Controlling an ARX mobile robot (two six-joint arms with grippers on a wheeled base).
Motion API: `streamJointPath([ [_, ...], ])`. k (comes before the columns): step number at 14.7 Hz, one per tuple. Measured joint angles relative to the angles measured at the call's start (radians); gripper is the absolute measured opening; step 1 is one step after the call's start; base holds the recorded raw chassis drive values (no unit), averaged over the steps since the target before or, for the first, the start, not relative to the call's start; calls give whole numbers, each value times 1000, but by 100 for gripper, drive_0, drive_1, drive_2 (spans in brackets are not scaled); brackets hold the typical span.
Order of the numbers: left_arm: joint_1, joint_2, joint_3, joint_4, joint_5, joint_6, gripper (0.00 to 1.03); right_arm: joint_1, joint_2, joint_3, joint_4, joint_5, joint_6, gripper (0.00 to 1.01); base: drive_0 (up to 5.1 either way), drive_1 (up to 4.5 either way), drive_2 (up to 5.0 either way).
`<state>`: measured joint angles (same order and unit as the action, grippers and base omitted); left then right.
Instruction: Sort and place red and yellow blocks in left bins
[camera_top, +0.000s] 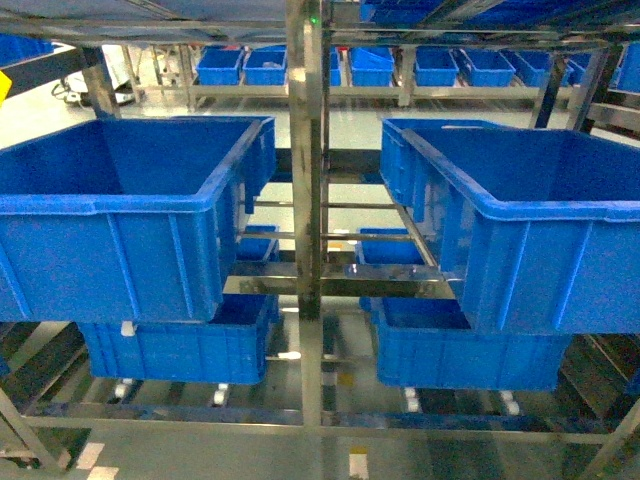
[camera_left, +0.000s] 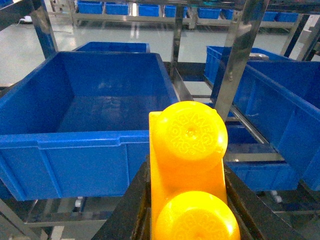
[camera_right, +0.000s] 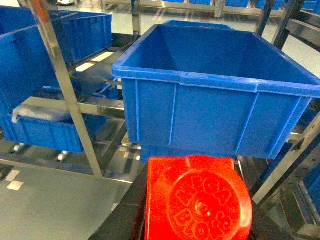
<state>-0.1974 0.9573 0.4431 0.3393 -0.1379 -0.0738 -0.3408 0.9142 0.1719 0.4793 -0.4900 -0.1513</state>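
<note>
Yellow block (camera_left: 187, 175) pinched between left gripper (camera_left: 186, 210) fingers, long way pointing ahead. Left bin (camera_left: 85, 140) ahead, a bit left. Red block (camera_right: 197, 197) pinched in right gripper (camera_right: 195, 215).

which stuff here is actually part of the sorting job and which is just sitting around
Part of the job:
- yellow block, held in the left gripper
- red block, held in the right gripper
- left bin, nothing visible inside it

Just there:
- right bin
- lower crates
- far row of small crates
- metal rack post
</note>
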Motion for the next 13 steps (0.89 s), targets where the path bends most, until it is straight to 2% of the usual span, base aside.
streamJointPath([
  [5, 0, -5, 0, 5, 0, 0, 27, 0, -1, 0, 3, 0, 0, 27, 0, 0, 0],
  [13, 0, -1, 0, -1, 0, 0, 27, 0, 0, 0, 0, 0, 0, 27, -5, 429, -438],
])
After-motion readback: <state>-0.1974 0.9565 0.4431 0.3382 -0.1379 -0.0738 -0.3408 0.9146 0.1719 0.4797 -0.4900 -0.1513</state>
